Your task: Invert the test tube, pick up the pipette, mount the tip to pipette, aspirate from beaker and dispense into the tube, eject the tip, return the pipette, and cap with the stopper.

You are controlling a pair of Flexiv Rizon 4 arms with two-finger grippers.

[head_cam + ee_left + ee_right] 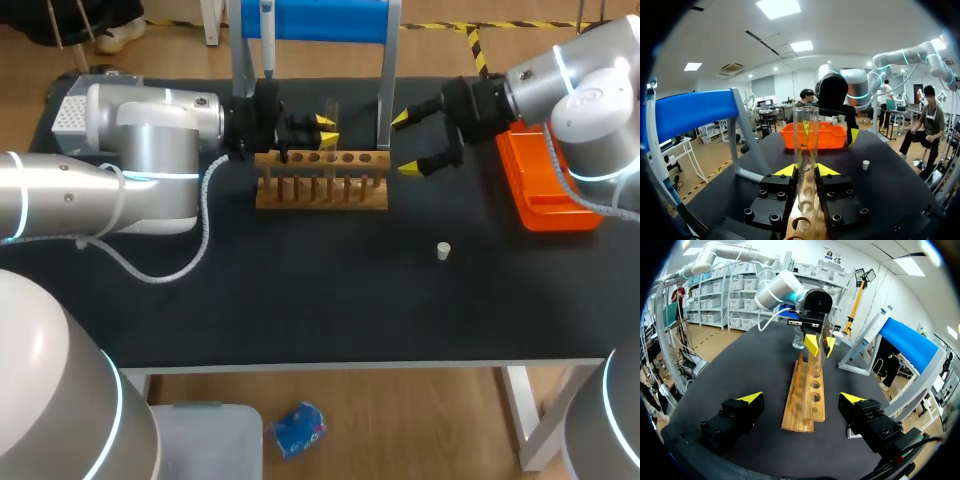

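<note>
In the head view the left fingers (326,121) are clenched on the test tube (333,108), which stands upright between their yellow tips, over the wooden rack (320,192). The right fingers (401,119) are spread wide and hold nothing; they sit just off the rack's end and point toward the left fingers. Behind the right fingers, an orange tray (545,190) lies on the dark worktop (300,300). The white stopper (443,250) stands alone, well apart from both pairs of fingers and closer to the right pair. Beyond the left fingers, the pipette (267,35) hangs on the blue stand (315,20). In the left wrist view the left fingers (788,170) press the test tube (806,132) from both sides, and it rises upright with its open mouth on top. The rack (805,212) runs directly under these fingers. The orange tray (822,136) is ahead of them, and the stopper (866,164) is ahead and to one side. In the right wrist view the right fingers (752,398) are released and far apart, and the near end of the rack (805,400) lies between and ahead of them without touching them. Over about the middle of the rack the left fingers (812,344) grip the test tube (826,330). A clear beaker (798,341) stands just past the left fingers. The pipette (875,322) rests on the blue stand (907,340), off to the side of the rack.
</note>
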